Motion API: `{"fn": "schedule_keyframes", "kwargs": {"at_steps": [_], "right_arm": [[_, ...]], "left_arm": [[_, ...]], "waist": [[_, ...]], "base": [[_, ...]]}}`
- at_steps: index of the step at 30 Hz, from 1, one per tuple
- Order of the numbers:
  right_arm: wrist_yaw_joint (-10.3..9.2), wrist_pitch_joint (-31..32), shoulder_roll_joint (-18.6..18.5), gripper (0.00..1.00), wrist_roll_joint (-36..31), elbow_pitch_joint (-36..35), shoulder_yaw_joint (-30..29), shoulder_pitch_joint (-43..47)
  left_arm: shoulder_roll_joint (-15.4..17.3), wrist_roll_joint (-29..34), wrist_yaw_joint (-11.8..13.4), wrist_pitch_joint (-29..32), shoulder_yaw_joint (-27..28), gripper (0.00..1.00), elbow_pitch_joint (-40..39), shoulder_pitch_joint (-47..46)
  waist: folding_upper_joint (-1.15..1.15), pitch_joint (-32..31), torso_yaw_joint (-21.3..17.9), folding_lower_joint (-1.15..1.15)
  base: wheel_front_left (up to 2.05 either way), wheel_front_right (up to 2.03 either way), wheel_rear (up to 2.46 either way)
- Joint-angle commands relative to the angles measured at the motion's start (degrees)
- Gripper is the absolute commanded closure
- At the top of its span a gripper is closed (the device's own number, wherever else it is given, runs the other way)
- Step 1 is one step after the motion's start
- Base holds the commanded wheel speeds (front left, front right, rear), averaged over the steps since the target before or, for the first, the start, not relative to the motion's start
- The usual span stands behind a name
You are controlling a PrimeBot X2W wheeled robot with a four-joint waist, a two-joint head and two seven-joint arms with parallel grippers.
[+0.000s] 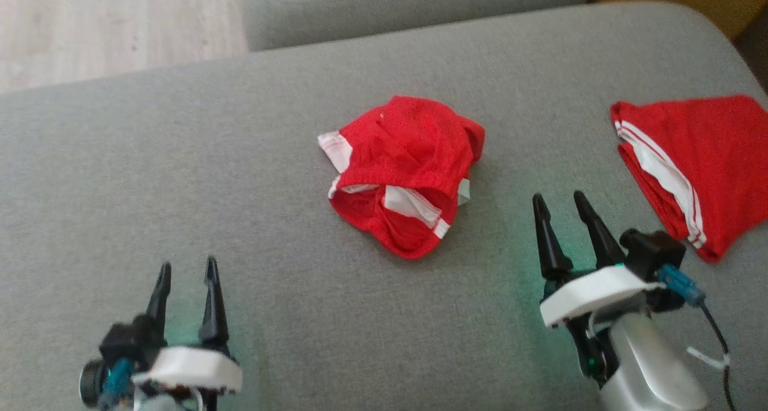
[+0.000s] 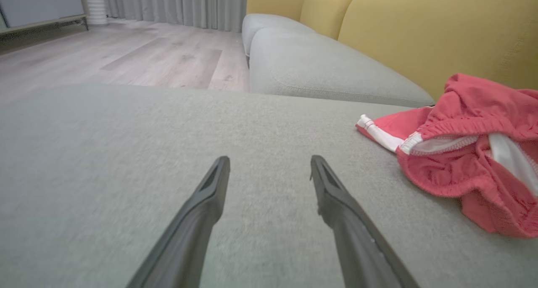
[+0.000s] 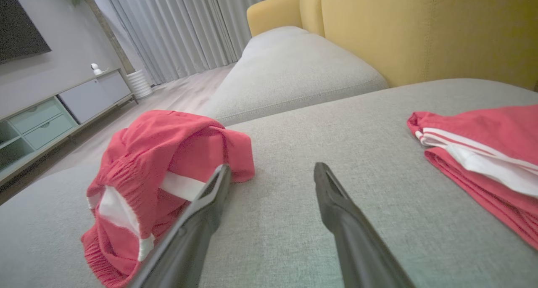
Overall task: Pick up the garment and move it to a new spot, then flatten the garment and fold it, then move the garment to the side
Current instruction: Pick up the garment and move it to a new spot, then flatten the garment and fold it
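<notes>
A crumpled red garment (image 1: 403, 172) with white stripes lies in a heap on the middle of the grey sofa cushion (image 1: 240, 189). It sits at the right edge in the left wrist view (image 2: 475, 153) and at the left in the right wrist view (image 3: 164, 170). My left gripper (image 1: 185, 268) stands open at the lower left, well apart from the heap, nothing between its fingers (image 2: 201, 208). My right gripper (image 1: 559, 198) is open too, just right of the heap and not touching it.
A second red garment (image 1: 696, 165), folded flat, lies at the cushion's right side (image 3: 483, 153). Beyond are another grey cushion (image 1: 408, 9), a yellow backrest (image 3: 420, 31) and wooden floor (image 1: 108, 27) at the upper left.
</notes>
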Motion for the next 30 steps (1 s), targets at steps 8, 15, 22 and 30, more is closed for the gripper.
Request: {"fn": "schedule_keyframes", "kwargs": {"at_steps": [8,15,22,30], "right_arm": [[-0.04,-0.3,0.2,0.00,-2.0,-0.1,-0.6,4.1],[-0.04,-0.3,0.2,0.00,-2.0,0.5,-0.1,4.9],[-0.04,-0.3,0.2,0.00,1.4,0.3,5.8,3.8],[-0.04,-0.3,0.2,0.00,6.0,3.5,11.0,0.9]], "left_arm": [[-2.2,4.0,-1.5,-0.5,6.8,0.00,-4.6,6.4],[-2.6,3.9,-2.0,-0.5,7.2,0.00,-5.3,7.6],[-2.6,3.0,-1.7,-0.5,5.5,0.00,-5.6,7.4],[-2.6,2.3,-1.6,-0.5,1.9,0.00,-5.2,6.9]], "waist": [[0.00,-5.7,3.2,0.00],[0.00,-6.4,3.4,0.00],[0.00,-5.6,4.2,0.00],[0.00,-4.6,7.7,0.00]], "base": [[0.00,0.00,0.00],[0.00,0.00,0.00],[0.00,0.00,0.00],[0.00,0.00,0.00]]}}
